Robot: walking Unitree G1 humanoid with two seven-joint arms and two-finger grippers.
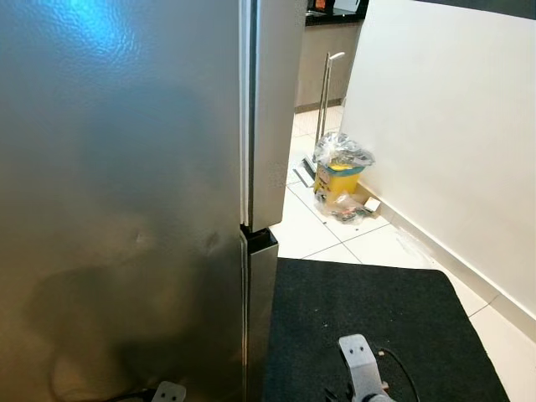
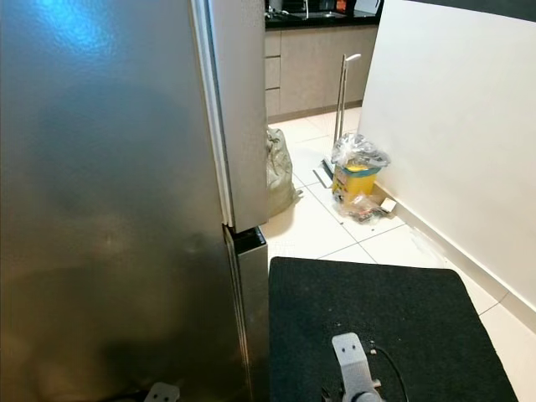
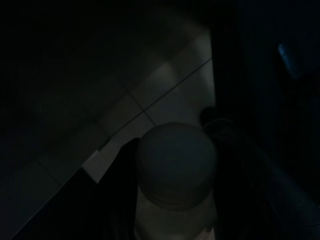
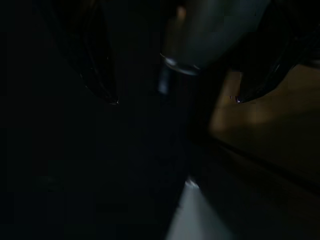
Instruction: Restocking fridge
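- While I stand close before the fridge, its steel doors are closed; the upper and lower doors meet at a notch on its right edge.
- My left gripper pinches a bottle with a pale round cap, held low beside the fridge over pale floor tiles; the view is very dark.
- My right gripper has its two black fingers spread apart, in near darkness.
- My right arm hangs low to the right of the fridge, above a black mat.
- Beyond the fridge's right edge, near a white wall, a yellow bin holds a clear plastic liner.
- Behind that bin stands a long-handled dustpan.
- A grey bag stands on the floor beyond the fridge.
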